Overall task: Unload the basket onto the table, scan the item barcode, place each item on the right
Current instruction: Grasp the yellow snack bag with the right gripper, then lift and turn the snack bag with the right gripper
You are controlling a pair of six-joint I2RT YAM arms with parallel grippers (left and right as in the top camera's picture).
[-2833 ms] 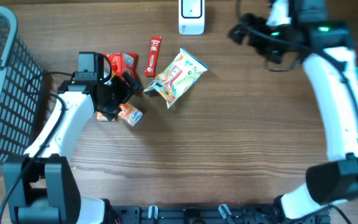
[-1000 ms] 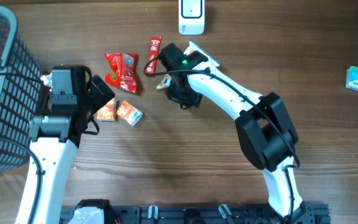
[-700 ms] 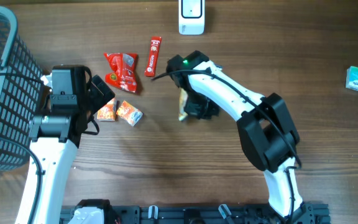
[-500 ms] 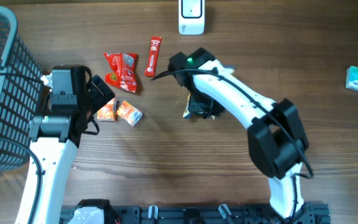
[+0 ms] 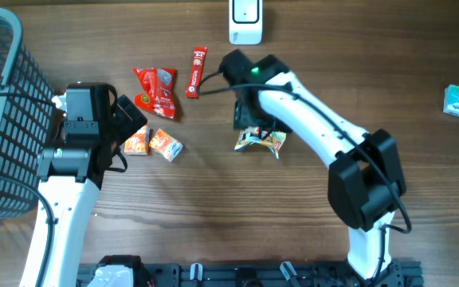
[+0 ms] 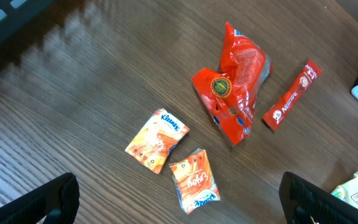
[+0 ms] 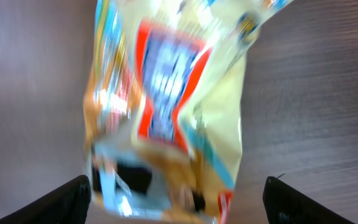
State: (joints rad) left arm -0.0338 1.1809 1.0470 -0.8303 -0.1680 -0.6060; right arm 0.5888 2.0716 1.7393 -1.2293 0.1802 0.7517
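The right gripper [image 7: 179, 200] now has its jaws wide apart. A second ago they were closed on the snack bag [image 5: 261, 141] beside the red stick sachet [image 5: 197, 70]. The bag has moved away from the sachet. It now lies on the table [image 5: 213, 215] just below the right gripper, well short of the white scanner [image 5: 245, 20]. The wrist view of the bag is blurred. The left gripper [image 6: 179, 202] is still, with jaws fully apart above the red pouch [image 6: 235, 93] and two orange tissue packs [image 6: 157, 140].
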